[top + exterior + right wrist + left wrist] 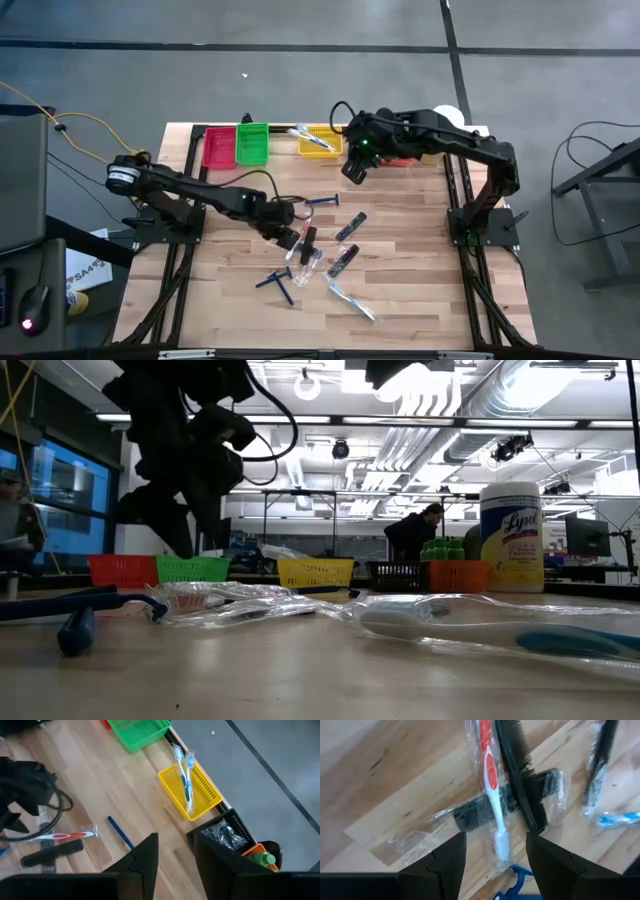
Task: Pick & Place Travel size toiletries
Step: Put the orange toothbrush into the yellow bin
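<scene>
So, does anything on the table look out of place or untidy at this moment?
Nothing looks damaged or spilled. The wrapped toothbrushes in the yellow bin are too long for it and stick out over its rim. Under the open left gripper, a red-and-white toothbrush and a black comb lie overlapping in their wrappers.

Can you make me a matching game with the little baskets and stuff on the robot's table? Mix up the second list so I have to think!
Things:
1. yellow bin
2. green bin
3. red-and-white toothbrush
4. left gripper

Descriptions:
A. open, hovering right over a wrapped toothbrush
B. holds toothbrushes with blue on them
C. sits between the red bin and the yellow one
D. lies in clear wrap beside a black comb

Pairs: 1-B, 2-C, 3-D, 4-A
</scene>
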{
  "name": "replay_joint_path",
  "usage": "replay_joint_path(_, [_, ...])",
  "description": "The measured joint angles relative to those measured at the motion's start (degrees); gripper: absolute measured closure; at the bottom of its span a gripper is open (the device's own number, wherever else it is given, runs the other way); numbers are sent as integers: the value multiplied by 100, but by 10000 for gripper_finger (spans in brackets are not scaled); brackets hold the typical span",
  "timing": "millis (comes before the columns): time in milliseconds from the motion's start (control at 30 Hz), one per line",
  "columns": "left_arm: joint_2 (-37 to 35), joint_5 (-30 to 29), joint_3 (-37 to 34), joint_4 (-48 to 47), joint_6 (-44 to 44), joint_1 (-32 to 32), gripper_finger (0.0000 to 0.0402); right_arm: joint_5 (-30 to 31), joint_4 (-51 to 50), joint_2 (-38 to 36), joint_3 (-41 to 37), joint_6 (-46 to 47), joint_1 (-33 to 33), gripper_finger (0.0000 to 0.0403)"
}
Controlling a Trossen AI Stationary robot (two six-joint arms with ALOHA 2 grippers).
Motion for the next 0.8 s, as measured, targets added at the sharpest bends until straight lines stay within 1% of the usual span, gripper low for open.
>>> replay_joint_path(100, [242, -179, 342, -154, 23, -118, 204, 1, -22, -1, 0, -45, -2, 286])
replay_joint_path(267, [800, -488, 981, -965, 78, -231, 204, -1, -34, 1, 0, -157, -2, 286])
replay_joint_path(433, [1358, -550, 1508, -1600, 134, -268, 204, -4, -64, 1, 0, -270, -2, 286])
replay_joint_path(633, [1700, -593, 2036, -1478, 223, -399, 204, -33, -153, 1, 0, -446, -5, 286])
replay_joint_path(700, [1791, -649, 2149, -1818, 202, -420, 204, -45, -200, 1, -1, -473, -29, 286])
replay_joint_path(800, [1934, -723, 2267, -2014, 91, -489, 204, -45, -254, 1, -1, -547, -28, 286])
